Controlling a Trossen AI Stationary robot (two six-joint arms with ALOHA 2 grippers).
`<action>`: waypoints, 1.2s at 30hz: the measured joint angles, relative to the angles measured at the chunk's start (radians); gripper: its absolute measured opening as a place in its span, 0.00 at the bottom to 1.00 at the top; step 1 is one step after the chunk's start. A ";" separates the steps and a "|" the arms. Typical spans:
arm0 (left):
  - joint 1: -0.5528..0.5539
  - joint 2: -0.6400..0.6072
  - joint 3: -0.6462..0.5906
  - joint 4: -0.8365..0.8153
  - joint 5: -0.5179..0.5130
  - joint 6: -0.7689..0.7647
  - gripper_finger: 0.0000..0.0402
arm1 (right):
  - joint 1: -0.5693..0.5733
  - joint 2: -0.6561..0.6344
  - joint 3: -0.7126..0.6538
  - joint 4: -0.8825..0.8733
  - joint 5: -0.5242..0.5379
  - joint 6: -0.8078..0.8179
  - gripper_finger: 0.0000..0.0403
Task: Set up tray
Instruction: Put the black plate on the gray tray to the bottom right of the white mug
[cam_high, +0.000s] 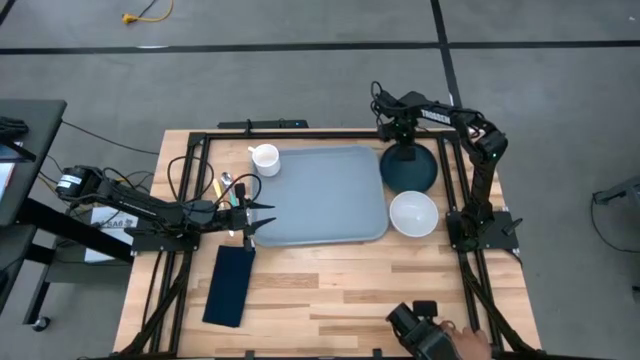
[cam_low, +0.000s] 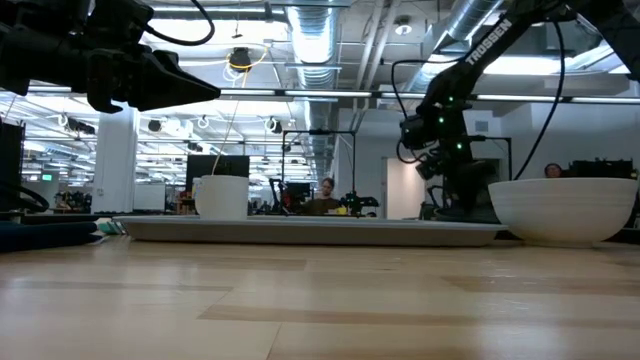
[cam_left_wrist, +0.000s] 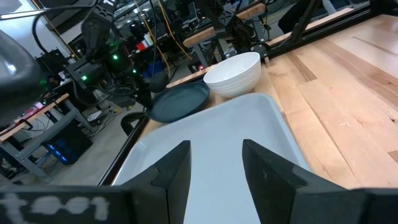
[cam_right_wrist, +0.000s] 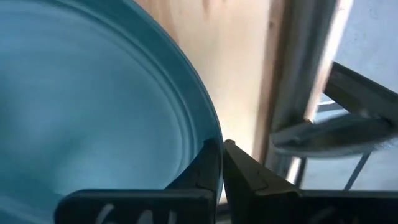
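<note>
The grey-blue tray (cam_high: 325, 195) lies flat in the middle of the table. A dark teal plate (cam_high: 410, 168) sits just right of the tray's far right corner, and my right gripper (cam_right_wrist: 222, 149) is shut on its far rim, pointing steeply down. A white bowl (cam_high: 413, 213) stands right of the tray, and a white mug (cam_high: 265, 158) stands at the tray's far left corner. My left gripper (cam_high: 258, 220) hovers level and open over the tray's left edge (cam_left_wrist: 205, 143), touching nothing. A dark navy napkin (cam_high: 229, 285) lies flat near the front left. My right gripper pinches the plate's rim (cam_right_wrist: 211, 134) at its far edge between the tips of its two fingers. The fingers come from above, slanting steeply down. Whether the plate is lifted off the wood cannot be told.
Utensils (cam_high: 226, 186) lie left of the tray beside my left gripper. Black frame rails (cam_high: 460, 180) run along the table's sides and far edge, close behind the plate. A person's hand with a dark device (cam_high: 440, 338) shows at the near right edge. Bare wood lies in front of the tray.
</note>
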 joint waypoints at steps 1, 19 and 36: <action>0.000 0.000 0.000 0.000 0.000 0.000 0.34 | 0.000 0.000 0.015 -0.018 0.003 0.001 0.01; 0.000 0.000 0.000 -0.001 0.000 0.000 0.34 | 0.079 0.000 0.372 -0.177 0.316 0.171 0.00; 0.000 0.000 0.000 -0.005 0.000 -0.027 0.34 | 0.281 0.003 0.517 -0.196 -0.117 0.341 0.00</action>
